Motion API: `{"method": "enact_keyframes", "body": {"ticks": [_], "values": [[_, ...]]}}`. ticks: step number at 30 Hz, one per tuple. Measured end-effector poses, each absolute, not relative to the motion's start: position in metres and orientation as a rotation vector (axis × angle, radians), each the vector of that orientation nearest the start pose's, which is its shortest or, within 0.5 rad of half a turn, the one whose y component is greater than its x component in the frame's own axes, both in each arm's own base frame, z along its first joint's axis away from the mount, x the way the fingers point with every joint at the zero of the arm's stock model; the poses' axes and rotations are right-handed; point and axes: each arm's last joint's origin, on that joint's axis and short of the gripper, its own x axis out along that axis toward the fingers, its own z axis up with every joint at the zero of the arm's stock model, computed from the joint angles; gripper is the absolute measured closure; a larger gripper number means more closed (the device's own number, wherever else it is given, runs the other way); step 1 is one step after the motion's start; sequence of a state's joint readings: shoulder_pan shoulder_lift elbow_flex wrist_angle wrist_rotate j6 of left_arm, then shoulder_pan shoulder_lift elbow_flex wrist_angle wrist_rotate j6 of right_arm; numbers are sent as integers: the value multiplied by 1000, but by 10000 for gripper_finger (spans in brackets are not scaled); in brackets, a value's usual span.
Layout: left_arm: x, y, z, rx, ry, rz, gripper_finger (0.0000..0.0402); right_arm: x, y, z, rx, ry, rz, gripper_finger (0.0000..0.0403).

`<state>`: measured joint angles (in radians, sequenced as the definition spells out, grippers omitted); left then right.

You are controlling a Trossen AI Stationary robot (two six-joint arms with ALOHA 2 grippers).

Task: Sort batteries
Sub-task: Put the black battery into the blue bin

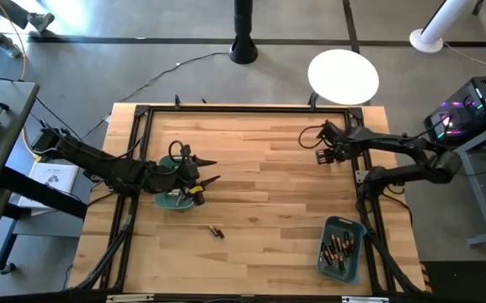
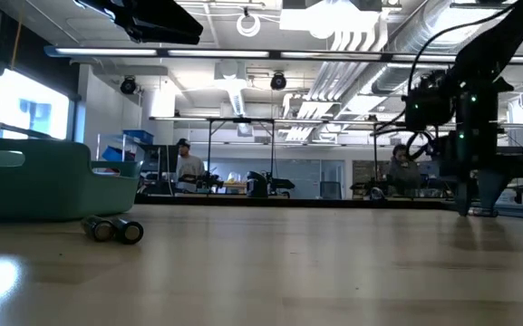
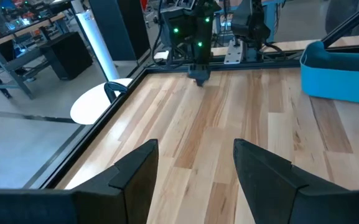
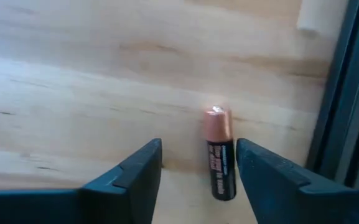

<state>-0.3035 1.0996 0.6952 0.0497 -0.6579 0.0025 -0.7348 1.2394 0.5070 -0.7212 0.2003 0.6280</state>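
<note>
A copper-topped battery [image 4: 219, 152] lies flat on the bare wood of the table [image 1: 259, 168], directly beneath the right gripper [image 4: 198, 165], whose two dark fingers stand apart on either side of the cell without visibly touching it; the cell sits closer to one finger than the other, its copper end pointing away from the wrist, close by the dark frame rail at the table's edge. From above, that right gripper [image 1: 323, 151] is over the far right part of the table, its arm reaching in from the right side. Two more batteries [image 1: 216, 231] lie side by side, touching, on open wood near the front middle of the table; the low view shows this pair [image 2: 113, 229] just in front of a teal bin [image 2: 34, 179]. A second teal bin [image 1: 341, 248] at the front right corner holds a heap of dark, copper-banded cells [image 1: 338, 249]. The left gripper [image 1: 211, 170] hovers at the left side of the table, over and just beside the left teal bin [image 1: 173, 200], its fingers spread wide with nothing between them. In the room beyond the table, people stand at distant workbenches.
</note>
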Motion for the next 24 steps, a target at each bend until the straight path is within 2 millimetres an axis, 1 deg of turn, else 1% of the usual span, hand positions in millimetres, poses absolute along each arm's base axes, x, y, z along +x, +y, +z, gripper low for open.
{"method": "enact_keyframes", "body": {"ticks": [3,6,9,13,14,16,18,20,22,24], "values": [[229,-53,266,167,316,350,202,115,-119,132,923,1186,-1207,217],[229,-53,266,166,316,350,202,116,-120,129,938,1175,-1124,241],[229,-53,266,166,316,350,202,122,-118,131,919,1164,-1076,284],[229,-53,266,166,316,351,202,131,-112,134,853,1205,-1010,369],[229,-53,266,166,316,350,202,133,-109,136,833,1221,-977,381],[229,-53,266,166,316,351,202,139,-100,141,803,1255,-913,383],[229,-53,266,166,316,351,202,144,-86,154,782,1288,-871,377],[229,-53,266,166,316,350,202,152,-69,174,733,1266,-833,381],[229,-53,266,166,316,351,202,157,-45,197,701,1233,-771,386],[229,-53,266,166,316,351,202,162,-19,223,706,1155,-689,386]]}}
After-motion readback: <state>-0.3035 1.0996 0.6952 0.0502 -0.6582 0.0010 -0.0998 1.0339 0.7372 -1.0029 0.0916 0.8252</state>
